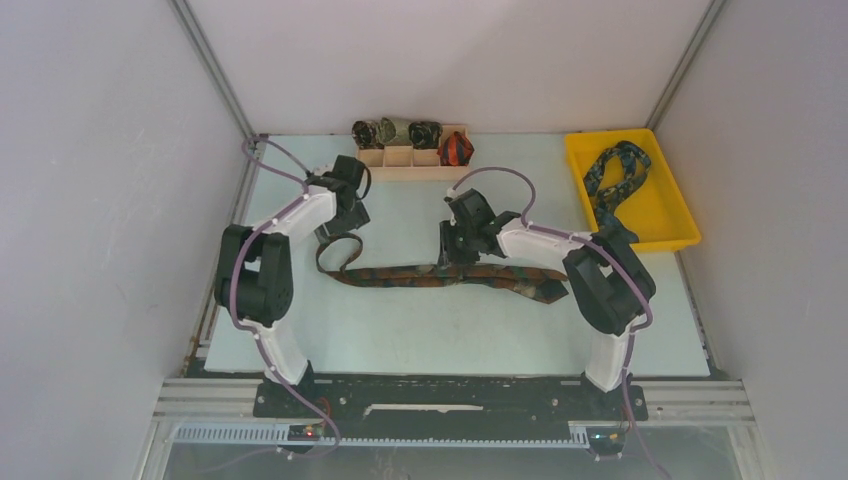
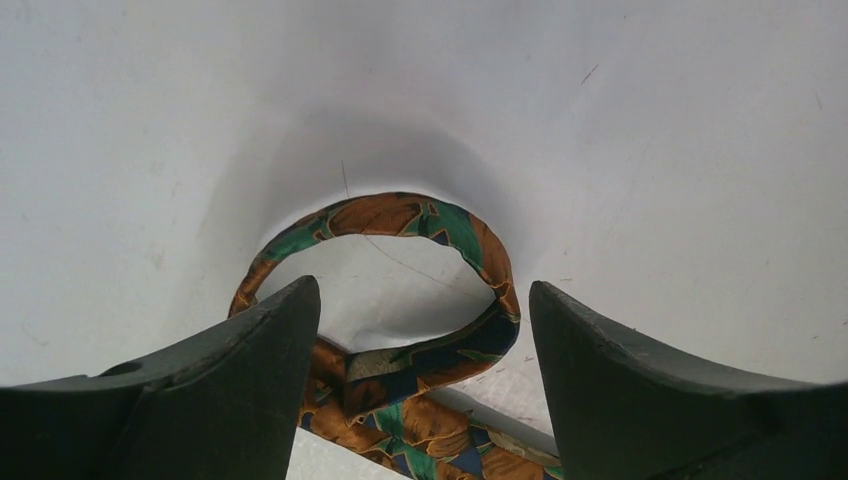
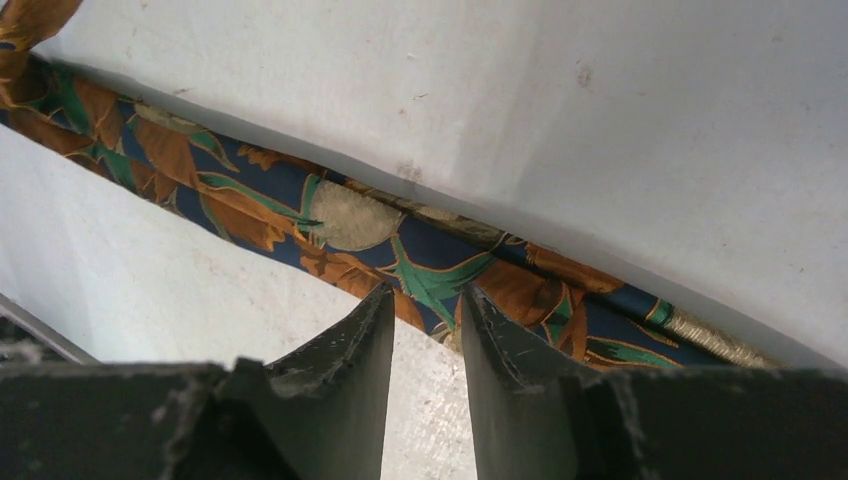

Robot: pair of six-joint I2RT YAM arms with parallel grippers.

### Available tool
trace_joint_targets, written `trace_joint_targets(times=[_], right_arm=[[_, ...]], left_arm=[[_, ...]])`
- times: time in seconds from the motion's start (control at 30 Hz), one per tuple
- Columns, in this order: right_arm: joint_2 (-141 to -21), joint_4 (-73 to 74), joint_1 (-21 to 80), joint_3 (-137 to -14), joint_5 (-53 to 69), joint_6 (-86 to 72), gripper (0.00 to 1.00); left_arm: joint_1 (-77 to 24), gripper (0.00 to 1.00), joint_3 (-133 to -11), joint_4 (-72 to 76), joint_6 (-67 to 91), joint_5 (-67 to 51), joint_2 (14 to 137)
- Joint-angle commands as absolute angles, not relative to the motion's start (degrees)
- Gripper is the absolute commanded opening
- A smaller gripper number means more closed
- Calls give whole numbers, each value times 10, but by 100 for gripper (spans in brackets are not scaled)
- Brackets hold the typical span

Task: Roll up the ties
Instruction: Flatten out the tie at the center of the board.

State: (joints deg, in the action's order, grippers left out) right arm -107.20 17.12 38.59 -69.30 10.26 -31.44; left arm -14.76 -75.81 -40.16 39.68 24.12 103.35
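Brown, orange and green print runs along the tie (image 1: 440, 275) stretched left to right across the middle of the pale table (image 1: 400, 330), its broad end toward the right arm. The right gripper (image 1: 455, 250) stands over the middle of that strip. In its wrist view the gripper's fingers are narrowly parted, their tips right at the near edge of the cloth (image 3: 250, 210), with bare table showing through the slit (nothing is clamped between them that I can see).

The tie's thin end curls into a loop (image 2: 400, 215) at the left. The left gripper (image 1: 345, 222) hangs above it with its jaws spread wide, the left one over the loop's left side and the right one just outside its right edge.

Against the back wall sits a wooden divided box (image 1: 400, 158). Three rolled ties (image 1: 398, 130) lie in a row on its far side and a red-orange and black roll (image 1: 456, 148) fills its right-hand compartment. In the far right corner, a yellow tray (image 1: 680, 215) holds a loose navy and teal tie (image 1: 615, 175).
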Motion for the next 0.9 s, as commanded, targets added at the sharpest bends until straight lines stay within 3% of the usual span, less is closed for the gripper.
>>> trace_joint_targets(times=[0.0,0.47,0.7,0.77,0.87], right_arm=[[-1095,150,377,-695,102,-328,33],[-1127,140,369,-695,122,-335,29],[-1129,138,368,-695,128,-335,28],[-1130,139,368,-695,126,-334,27],[-1133,139,366,-695,127,-334,27]], left_arm=[[-161,82,-774,-410,449,265,1030],[-165,64,-741,-360,508,251,1052],[-167,63,-732,-342,515,252,1048],[-166,59,-735,-341,512,253,1065],[-166,43,-731,-324,507,253,1076]])
